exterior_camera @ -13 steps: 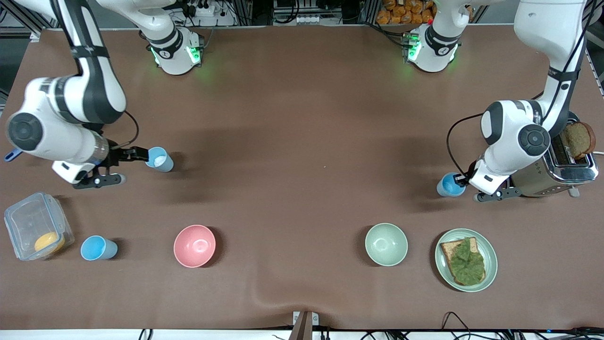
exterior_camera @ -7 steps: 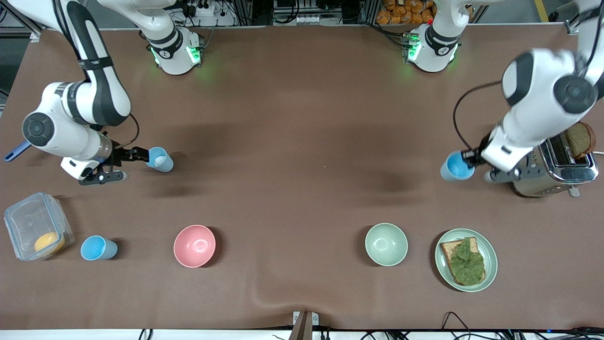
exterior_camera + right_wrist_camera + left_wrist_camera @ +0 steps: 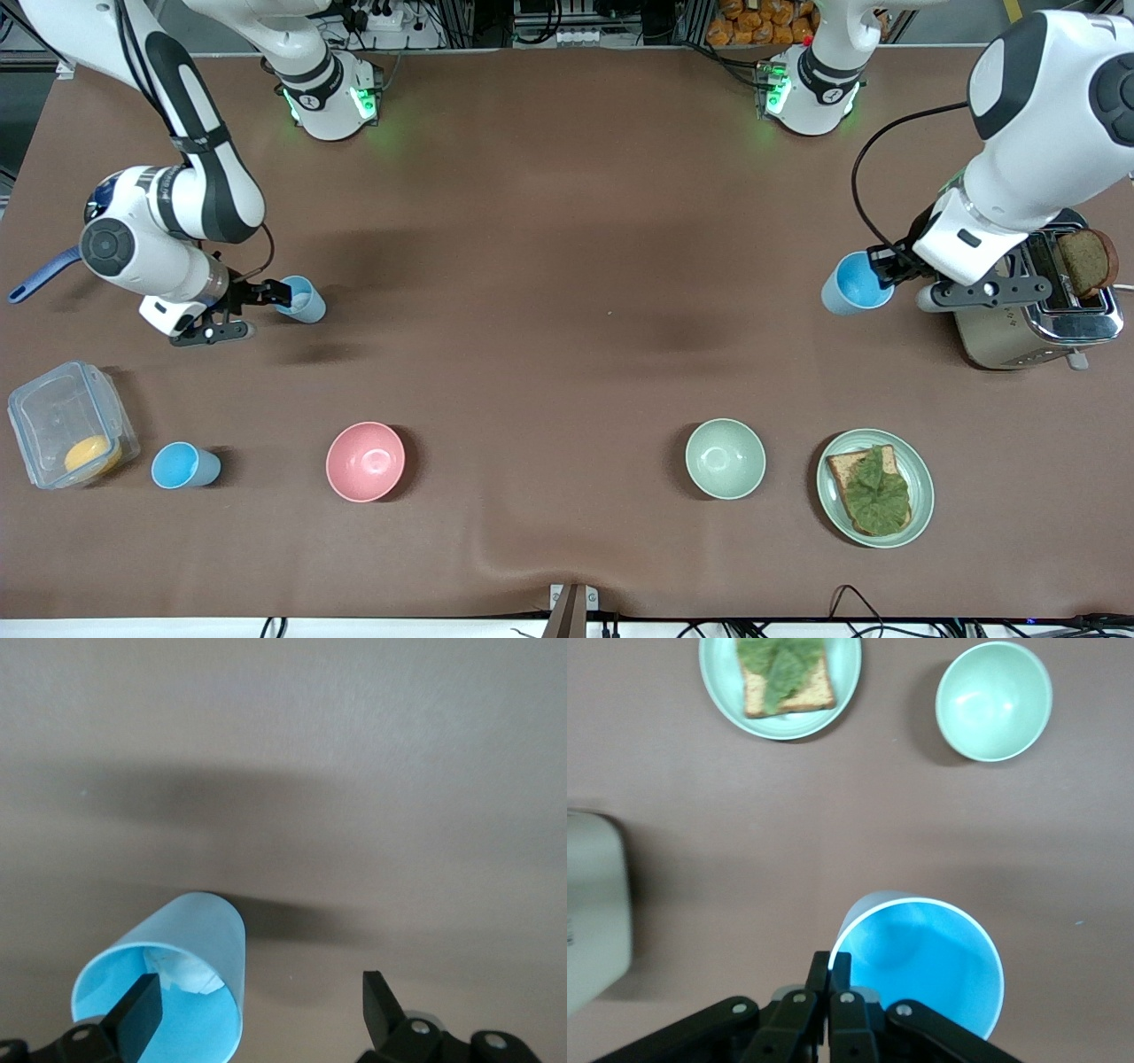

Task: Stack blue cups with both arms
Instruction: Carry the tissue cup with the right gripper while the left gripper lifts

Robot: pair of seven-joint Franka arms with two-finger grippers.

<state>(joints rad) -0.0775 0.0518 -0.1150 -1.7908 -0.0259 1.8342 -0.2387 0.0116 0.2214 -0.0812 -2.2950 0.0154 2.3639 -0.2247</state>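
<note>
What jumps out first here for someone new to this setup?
Both arms are at a blue cup, but only the left holds one. The left gripper pinches the rim of a bright blue cup, lifted beside the toaster. The right gripper has one finger inside a paler blue cup at the right arm's end, its other finger standing apart. A third blue cup stands untouched beside the pink bowl.

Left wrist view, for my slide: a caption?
Left pincer pinching the sky-blue cup by its rim, above the table.
</note>
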